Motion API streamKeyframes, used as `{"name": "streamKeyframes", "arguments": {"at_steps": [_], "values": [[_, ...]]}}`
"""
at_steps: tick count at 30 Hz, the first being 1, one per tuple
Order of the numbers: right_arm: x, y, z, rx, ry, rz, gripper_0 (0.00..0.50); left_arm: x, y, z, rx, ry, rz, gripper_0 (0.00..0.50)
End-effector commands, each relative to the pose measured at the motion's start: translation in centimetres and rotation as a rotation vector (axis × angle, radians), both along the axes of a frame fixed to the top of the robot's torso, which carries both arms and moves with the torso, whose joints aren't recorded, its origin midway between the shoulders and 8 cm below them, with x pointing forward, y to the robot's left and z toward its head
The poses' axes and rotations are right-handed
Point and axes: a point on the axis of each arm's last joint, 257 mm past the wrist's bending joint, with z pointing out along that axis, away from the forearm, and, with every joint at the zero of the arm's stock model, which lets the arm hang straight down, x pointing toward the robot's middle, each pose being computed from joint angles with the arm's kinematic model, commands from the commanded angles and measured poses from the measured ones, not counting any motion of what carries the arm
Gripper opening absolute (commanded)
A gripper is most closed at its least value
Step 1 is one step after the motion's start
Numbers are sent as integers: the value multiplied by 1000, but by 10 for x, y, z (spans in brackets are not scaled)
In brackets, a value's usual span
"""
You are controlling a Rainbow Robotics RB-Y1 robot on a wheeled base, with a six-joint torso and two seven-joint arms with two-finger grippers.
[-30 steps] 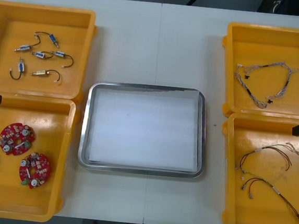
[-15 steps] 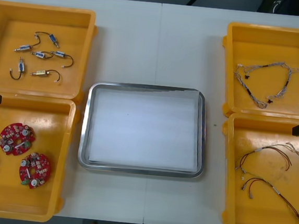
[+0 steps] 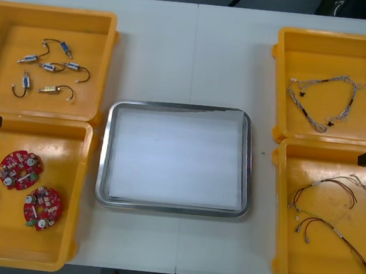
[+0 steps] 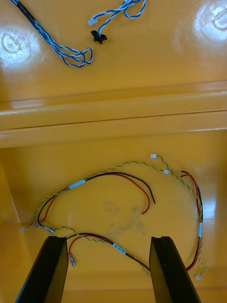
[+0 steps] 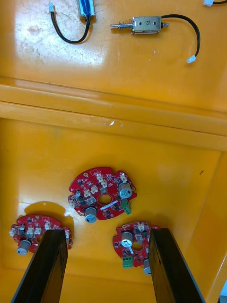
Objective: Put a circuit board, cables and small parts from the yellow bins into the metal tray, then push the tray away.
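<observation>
Front view: the shiny rectangular metal tray (image 3: 102,159), white inside, lies at the middle of the light tabletop (image 3: 177,53). Three round red circuit boards (image 3: 20,169) sit in the yellow plastic bin (image 3: 84,186) at the near left corner, with the left gripper (image 5: 106,232) hanging wide open above them. The right gripper (image 4: 108,239), equally wide, hangs over red and yellow cables (image 4: 120,175) in the near right bin (image 3: 278,203).

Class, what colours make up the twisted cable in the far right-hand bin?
Blue and white. The cable shows best in the right wrist view.
</observation>
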Motion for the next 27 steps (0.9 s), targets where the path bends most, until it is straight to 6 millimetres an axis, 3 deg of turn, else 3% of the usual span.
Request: {"name": "streamKeyframes", "arguments": {"at_steps": [1, 6, 7, 9, 12, 13, 15, 27], "values": [[1, 3, -1, -9, -10, 28, 500, -5, 11, 3, 59, 17, -23, 500], [1, 3, -1, -9, -10, 28, 500, -5, 11, 3, 59, 17, -23, 500], [-19, 3, -35, 1, 83, 20, 500, -5, 11, 3, 59, 17, -23, 500], [-24, 3, -40, 2, 103, 19, 500, -5, 11, 3, 59, 17, -23, 500], [-26, 0, -38, -12, 109, 18, 500, -5, 11, 3, 59, 17, -23, 500], [-27, -1, -39, -16, 117, 17, 500, -14, 7, -15, 44, 58, -27, 500], [-30, -7, -37, -34, 128, 16, 500, -16, 7, -19, 39, 65, -25, 500], [-48, -44, -39, -112, 146, 66, 500, -22, 10, -24, 42, 81, -26, 500]]}}
